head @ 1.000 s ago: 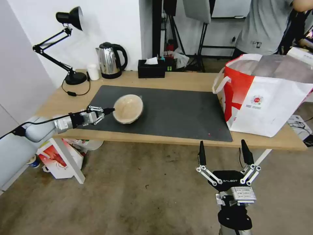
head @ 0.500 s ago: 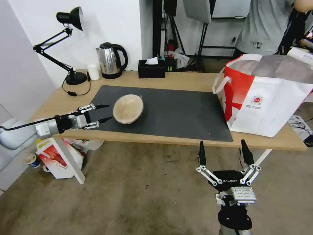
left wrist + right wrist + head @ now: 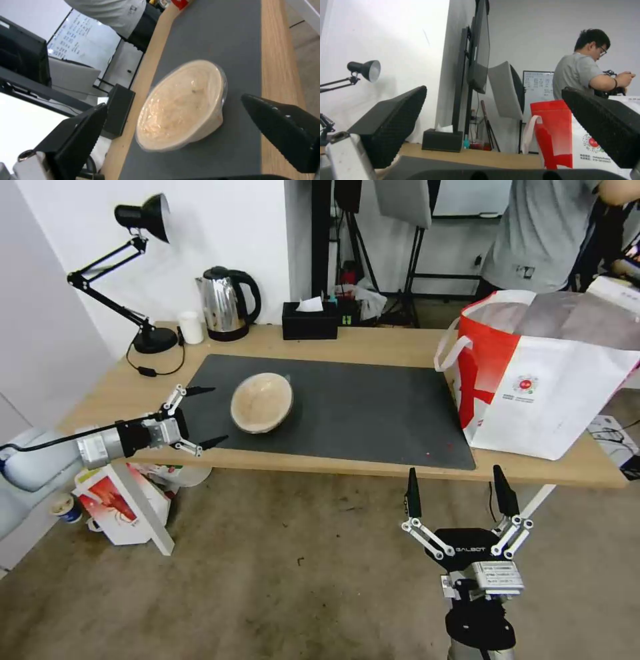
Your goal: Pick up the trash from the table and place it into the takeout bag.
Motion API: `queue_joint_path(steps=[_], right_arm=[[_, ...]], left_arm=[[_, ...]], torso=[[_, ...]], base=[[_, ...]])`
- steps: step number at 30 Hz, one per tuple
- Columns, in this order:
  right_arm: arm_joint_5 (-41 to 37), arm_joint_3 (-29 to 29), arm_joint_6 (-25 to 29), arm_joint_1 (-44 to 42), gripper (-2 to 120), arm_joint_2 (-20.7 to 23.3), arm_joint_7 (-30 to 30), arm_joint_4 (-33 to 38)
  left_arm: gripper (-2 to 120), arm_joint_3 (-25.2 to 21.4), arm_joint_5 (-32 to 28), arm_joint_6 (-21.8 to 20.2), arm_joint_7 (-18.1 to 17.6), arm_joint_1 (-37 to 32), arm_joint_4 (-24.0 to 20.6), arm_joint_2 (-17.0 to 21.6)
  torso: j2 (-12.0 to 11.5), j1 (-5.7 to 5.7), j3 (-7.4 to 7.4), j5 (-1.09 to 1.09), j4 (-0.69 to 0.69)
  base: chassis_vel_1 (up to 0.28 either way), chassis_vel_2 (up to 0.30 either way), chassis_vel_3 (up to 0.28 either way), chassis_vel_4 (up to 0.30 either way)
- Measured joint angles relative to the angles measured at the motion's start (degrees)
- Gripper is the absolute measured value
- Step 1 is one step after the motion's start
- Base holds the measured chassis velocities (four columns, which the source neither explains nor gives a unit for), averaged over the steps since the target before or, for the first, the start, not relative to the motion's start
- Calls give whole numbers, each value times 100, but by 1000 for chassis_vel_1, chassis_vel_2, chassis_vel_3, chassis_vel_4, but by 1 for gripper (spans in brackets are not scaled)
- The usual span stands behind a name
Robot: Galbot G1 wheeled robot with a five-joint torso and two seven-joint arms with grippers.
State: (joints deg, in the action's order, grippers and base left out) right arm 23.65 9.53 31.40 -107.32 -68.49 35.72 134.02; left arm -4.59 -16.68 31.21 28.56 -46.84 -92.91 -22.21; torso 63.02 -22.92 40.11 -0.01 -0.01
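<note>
A second earlier the left gripper [image 3: 200,417] had its fingertips pinched together against the near-left rim of the shallow tan paper bowl [image 3: 261,402]. Its fingers then spread, partly at first and then wide, and the gripper drew back from the bowl toward the near left edge of the dark grey mat [image 3: 373,407]. By now it stood apart from the bowl, jaws fully spread, no longer touching it.

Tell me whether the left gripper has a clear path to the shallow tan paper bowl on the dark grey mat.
Probably yes. The left gripper is open beside the shallow tan paper bowl, its fingers apart from the rim, and only bare dark grey mat lies between them.
</note>
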Motion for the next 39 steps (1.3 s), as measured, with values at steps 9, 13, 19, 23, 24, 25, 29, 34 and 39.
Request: queue_joint_path(steps=[9, 13, 19, 23, 24, 25, 29, 34, 39], right_arm=[[0, 0, 0, 0, 100, 0, 0, 0], [0, 0, 0, 0, 100, 0, 0, 0], [0, 0, 0, 0, 100, 0, 0, 0], [0, 0, 0, 0, 100, 0, 0, 0], [0, 0, 0, 0, 100, 0, 0, 0], [0, 0, 0, 0, 100, 0, 0, 0], [0, 0, 0, 0, 100, 0, 0, 0], [0, 0, 0, 0, 100, 0, 0, 0], [0, 0, 0, 0, 100, 0, 0, 0]], left_arm=[[100, 181, 125, 52, 23, 275, 280, -181], [100, 273, 183, 67, 34, 402, 381, -245], [100, 535, 280, 134, 97, 718, 648, -439], [100, 648, 354, 176, 250, 896, 831, -605], [100, 712, 364, 187, 265, 963, 892, -648], [100, 712, 364, 187, 265, 963, 892, -648], [100, 859, 387, 206, 286, 1091, 1006, -744], [100, 976, 413, 216, 295, 1180, 1083, -819], [100, 1048, 436, 230, 307, 1267, 1165, -870]], torso=[[0, 0, 0, 1, 1], [0, 0, 0, 1, 0], [0, 0, 0, 1, 1], [0, 0, 0, 1, 0], [0, 0, 0, 1, 0], [0, 0, 0, 1, 0], [0, 0, 0, 1, 0], [0, 0, 0, 1, 1], [0, 0, 0, 1, 0]], base=[[0, 0, 0, 0], [0, 0, 0, 0], [0, 0, 0, 0], [0, 0, 0, 0], [0, 0, 0, 0], [0, 0, 0, 0], [0, 0, 0, 0], [0, 0, 0, 0], [0, 0, 0, 0]])
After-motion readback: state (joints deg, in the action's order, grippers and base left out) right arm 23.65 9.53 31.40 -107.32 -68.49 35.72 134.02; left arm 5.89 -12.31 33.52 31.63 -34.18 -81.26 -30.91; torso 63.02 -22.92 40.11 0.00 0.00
